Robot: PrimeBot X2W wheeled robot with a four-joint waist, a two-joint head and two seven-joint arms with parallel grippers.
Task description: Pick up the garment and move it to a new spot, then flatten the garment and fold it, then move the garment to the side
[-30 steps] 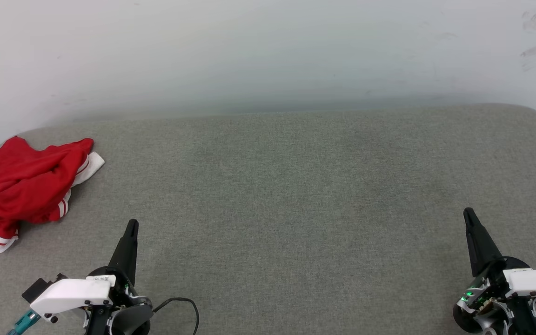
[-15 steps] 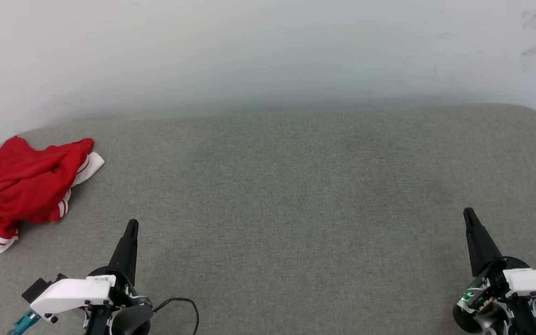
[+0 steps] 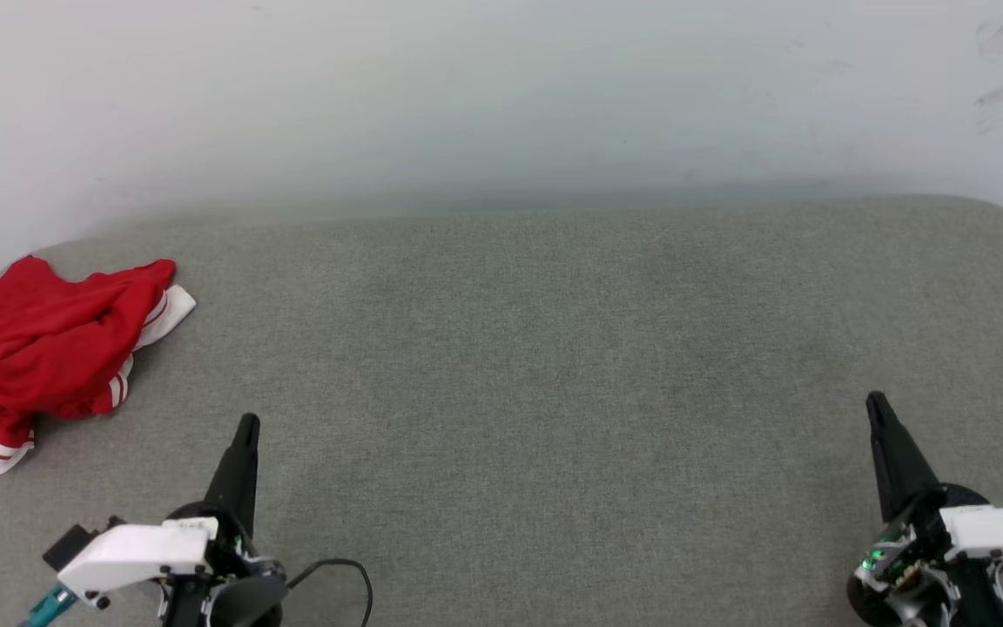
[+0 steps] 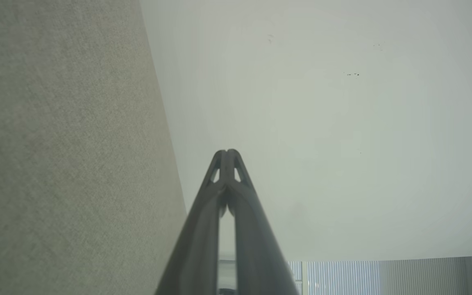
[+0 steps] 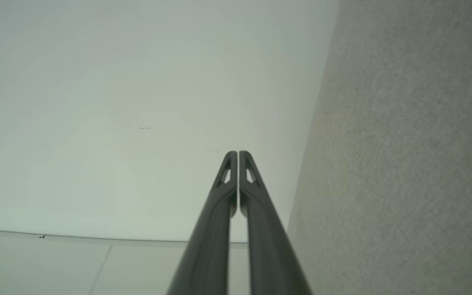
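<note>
Evidently untouched, the crumpled red jersey T-shirt with white striped sleeves [image 3: 49,348] lies at the left edge of the grey fabric tabletop [image 3: 536,348] in the head view, well apart from the left claw [image 3: 246,427] and right claw [image 3: 874,402], probably parked. The left wrist view adds fingers pressed together, empty; the right wrist view shows likewise.

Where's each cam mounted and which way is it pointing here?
Head: on the head, facing forward-down at grey surface, garment at its left end, wall behind; left pincer, right pincer, both shut, at bottom.
Left wrist: along its shut pincer toward the wall; surface on view's left.
Right wrist: mirrored, surface on view's right.
Shared: surface and wall.
</note>
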